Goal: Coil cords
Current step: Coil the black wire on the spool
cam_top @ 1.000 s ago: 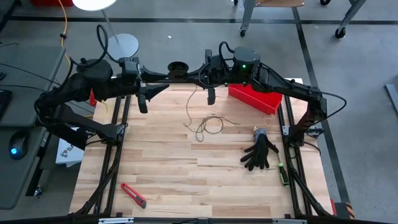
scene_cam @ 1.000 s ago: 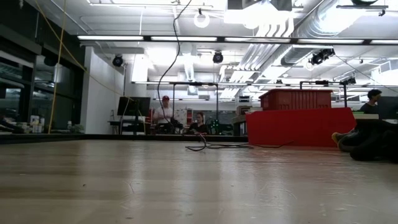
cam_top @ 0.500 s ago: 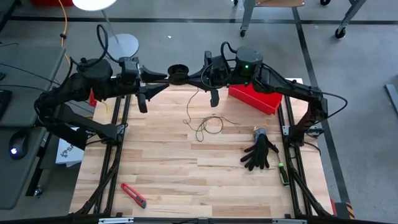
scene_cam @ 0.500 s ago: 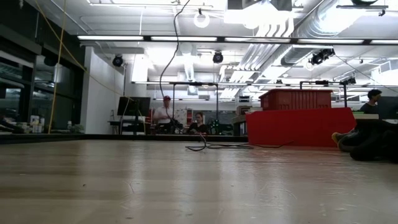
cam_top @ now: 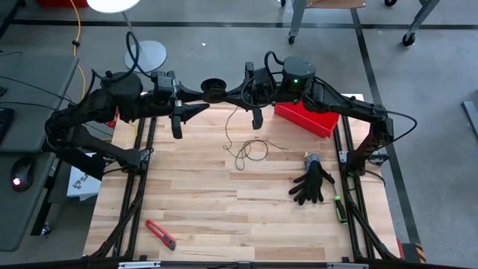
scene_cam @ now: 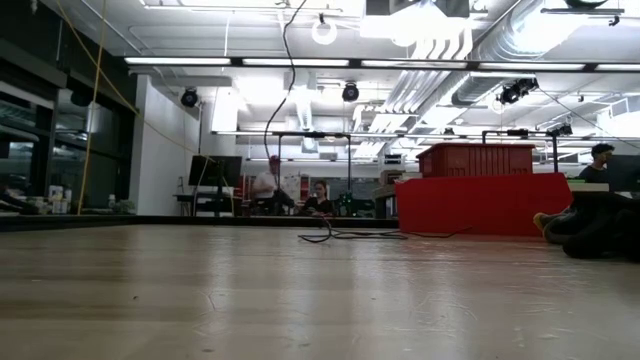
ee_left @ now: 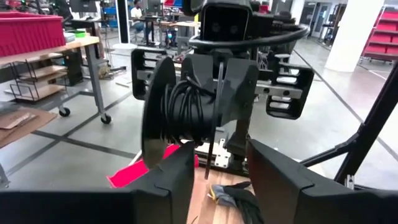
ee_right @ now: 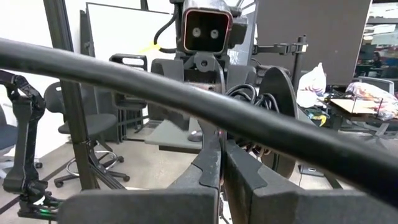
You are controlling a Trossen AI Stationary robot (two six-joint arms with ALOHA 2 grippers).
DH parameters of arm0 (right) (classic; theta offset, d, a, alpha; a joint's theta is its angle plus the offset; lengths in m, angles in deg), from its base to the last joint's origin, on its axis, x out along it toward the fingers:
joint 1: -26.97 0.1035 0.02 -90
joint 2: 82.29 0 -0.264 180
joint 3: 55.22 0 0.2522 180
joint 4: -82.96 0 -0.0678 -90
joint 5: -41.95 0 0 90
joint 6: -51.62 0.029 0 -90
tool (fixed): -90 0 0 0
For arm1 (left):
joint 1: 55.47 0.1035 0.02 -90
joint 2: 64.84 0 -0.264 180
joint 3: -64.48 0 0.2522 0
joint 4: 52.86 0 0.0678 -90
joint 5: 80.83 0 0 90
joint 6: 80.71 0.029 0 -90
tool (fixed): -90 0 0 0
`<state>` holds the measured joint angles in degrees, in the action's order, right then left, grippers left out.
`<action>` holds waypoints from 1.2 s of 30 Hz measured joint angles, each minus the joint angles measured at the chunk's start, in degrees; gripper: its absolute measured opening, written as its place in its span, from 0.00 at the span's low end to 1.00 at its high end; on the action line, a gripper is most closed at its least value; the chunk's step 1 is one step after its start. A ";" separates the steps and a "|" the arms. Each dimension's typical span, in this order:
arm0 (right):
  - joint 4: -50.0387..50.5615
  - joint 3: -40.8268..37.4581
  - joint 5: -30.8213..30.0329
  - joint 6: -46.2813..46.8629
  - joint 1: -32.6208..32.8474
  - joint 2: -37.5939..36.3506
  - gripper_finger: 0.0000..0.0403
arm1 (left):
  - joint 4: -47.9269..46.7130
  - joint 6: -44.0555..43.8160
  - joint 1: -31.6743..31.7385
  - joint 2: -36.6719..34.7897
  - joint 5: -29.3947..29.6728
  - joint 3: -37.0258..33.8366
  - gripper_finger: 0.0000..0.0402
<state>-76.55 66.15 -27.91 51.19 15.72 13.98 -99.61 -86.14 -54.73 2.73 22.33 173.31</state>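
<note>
Low in the high view's middle, the cord lies looped on the table. At top center, the left gripper, fingers parted, nears the spool; whether it grips is unclear. The right gripper, fingers pressed together, meets the spool's other side.

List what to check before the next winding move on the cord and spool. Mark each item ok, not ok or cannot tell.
1. Left end effector ready to grip: ok, its fingers stand apart with nothing between them.
2. Spool lined up with the left end effector: ok, it sits straight ahead.
3. Right end effector shut: ok.
4. What the right end effector is pinching: cannot tell.
5. Loose cord free to feed: ok, it lies in an open loop on the table, apart from the glove.
6. Cord already on the spool: ok, some turns are wound on.
</note>
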 joint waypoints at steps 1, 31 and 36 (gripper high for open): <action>-0.01 0.00 0.00 0.00 0.00 0.00 0.00 | -0.06 0.01 0.00 -0.13 0.03 0.00 0.32; 2.74 0.00 -6.32 0.24 -2.30 -0.68 0.39 | -0.31 -12.02 2.40 -2.72 0.84 0.07 0.00; 10.69 0.00 -8.60 -2.52 -3.47 -1.52 0.46 | 0.02 -19.60 4.19 -5.83 -0.96 0.11 0.00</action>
<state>-65.87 66.15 -36.51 48.67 12.26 12.46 -99.59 -105.73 -50.55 -3.10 21.37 173.42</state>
